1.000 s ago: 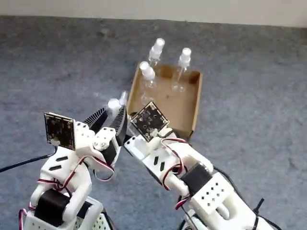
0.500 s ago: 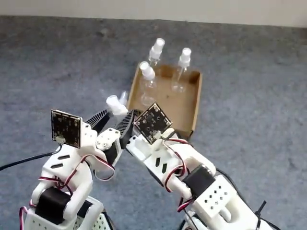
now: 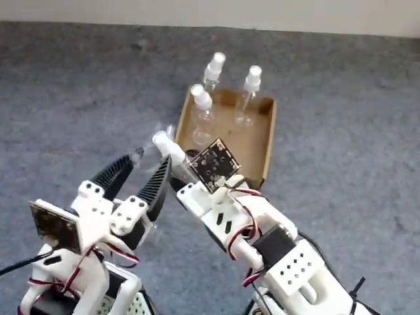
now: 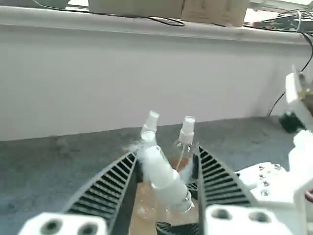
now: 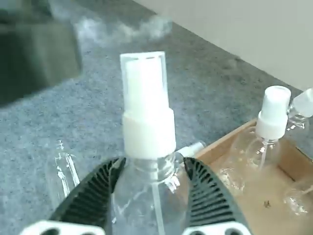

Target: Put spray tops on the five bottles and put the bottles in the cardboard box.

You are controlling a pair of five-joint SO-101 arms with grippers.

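Left end effector (image 3: 152, 159) has drawn back from the bottle (image 5: 147, 142), with its fingers partly spread.
Your right end effector (image 5: 151, 164) is clamped on the bottle's body, with the spray top (image 5: 145, 105) fitted. You will find the bottle tilted outside the left unit's parted fingers, held in the air just beside the near corner of the cardboard box (image 3: 269, 138) on the grey surface (image 3: 341, 131).

Your left gripper (image 3: 152, 157) draws back toward its base, and its jaws spread wider. The bottle (image 3: 173, 153) in your right gripper (image 5: 151, 171) edges slightly toward the cardboard box (image 3: 246, 147).
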